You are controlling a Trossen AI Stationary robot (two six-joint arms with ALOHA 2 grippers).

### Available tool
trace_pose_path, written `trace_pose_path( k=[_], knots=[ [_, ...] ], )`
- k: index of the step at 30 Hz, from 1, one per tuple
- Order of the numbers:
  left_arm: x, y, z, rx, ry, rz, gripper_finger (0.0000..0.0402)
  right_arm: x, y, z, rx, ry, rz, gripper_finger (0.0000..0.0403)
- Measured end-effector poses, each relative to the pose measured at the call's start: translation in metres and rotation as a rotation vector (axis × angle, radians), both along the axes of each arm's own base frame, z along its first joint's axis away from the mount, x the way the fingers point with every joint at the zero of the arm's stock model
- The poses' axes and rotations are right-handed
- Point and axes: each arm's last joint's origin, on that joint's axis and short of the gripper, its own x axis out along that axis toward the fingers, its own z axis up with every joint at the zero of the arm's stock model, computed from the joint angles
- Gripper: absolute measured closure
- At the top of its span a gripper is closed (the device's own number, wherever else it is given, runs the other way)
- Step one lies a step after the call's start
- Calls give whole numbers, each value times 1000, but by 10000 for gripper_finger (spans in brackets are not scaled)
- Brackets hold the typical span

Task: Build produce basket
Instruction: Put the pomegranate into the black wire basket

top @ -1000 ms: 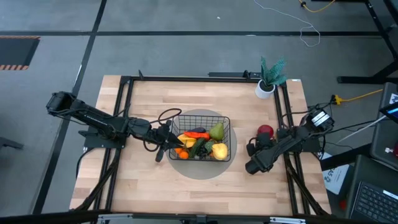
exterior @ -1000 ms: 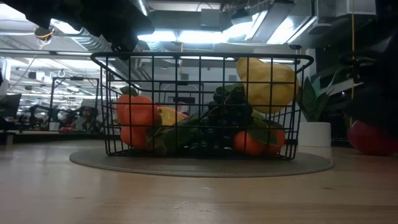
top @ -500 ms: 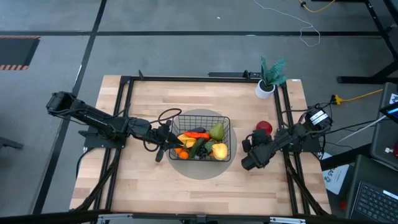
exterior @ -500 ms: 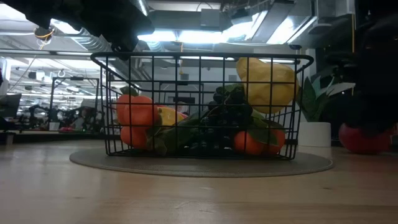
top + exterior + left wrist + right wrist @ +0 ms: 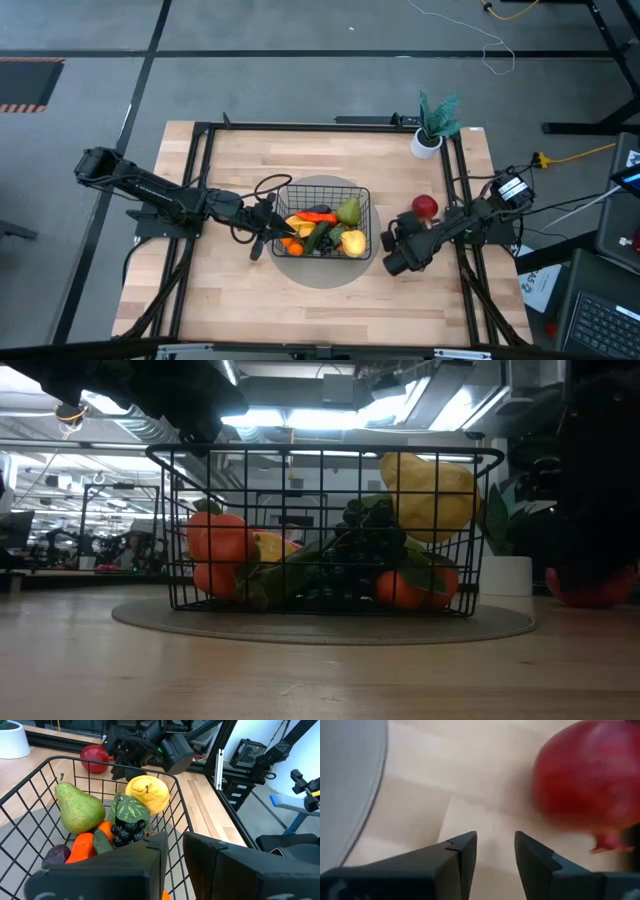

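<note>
The basket [image 5: 327, 222] sits on a round grey mat [image 5: 322, 272] in the middle of the wooden table [image 5: 240, 290]. It holds produce: a green pear [image 5: 77, 809], a yellow lemon-like fruit [image 5: 147, 792], dark grapes [image 5: 125, 829] with a green leaf, orange pieces [image 5: 218, 538] and a dark purple piece [image 5: 56, 856].

The left gripper [image 5: 268, 231] is at the basket's left edge, its fingers [image 5: 150, 865] above the wire rim with only a narrow gap between them.

The right gripper [image 5: 392, 247] hovers low over the bare table just right of the basket. Its fingers [image 5: 462, 851] are apart with nothing between them, only the wood below. A red pomegranate-like fruit [image 5: 426, 207] lies on the table just beside this gripper, outside the basket and untouched.

A teal plant in a white pot [image 5: 432, 125] stands near the far right corner of the table.
</note>
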Motion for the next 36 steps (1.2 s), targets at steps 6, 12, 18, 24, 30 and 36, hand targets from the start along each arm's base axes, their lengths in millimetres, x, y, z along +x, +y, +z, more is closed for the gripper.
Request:
trace_pose_path(
  k=[6, 12, 18, 24, 30, 36],
  knots=[
    [0, 0, 0, 0, 0, 0, 355, 10, 13, 8, 114, -27, 99, 279],
    [0, 0, 0, 0, 0, 0, 352, -1, 26, 34, 120, 56, 164, 279],
    [0, 0, 0, 0, 0, 0, 354, -24, 33, 59, 50, 88, 97, 279],
    [0, 0, 0, 0, 0, 0, 352, -43, 36, 64, 51, 50, 115, 279],
    [0, 0, 0, 0, 0, 0, 352, -69, 28, 57, 115, 111, -17, 279],
    [0, 0, 0, 0, 0, 0, 355, -83, 18, 50, 155, 70, -74, 279]
  ],
)
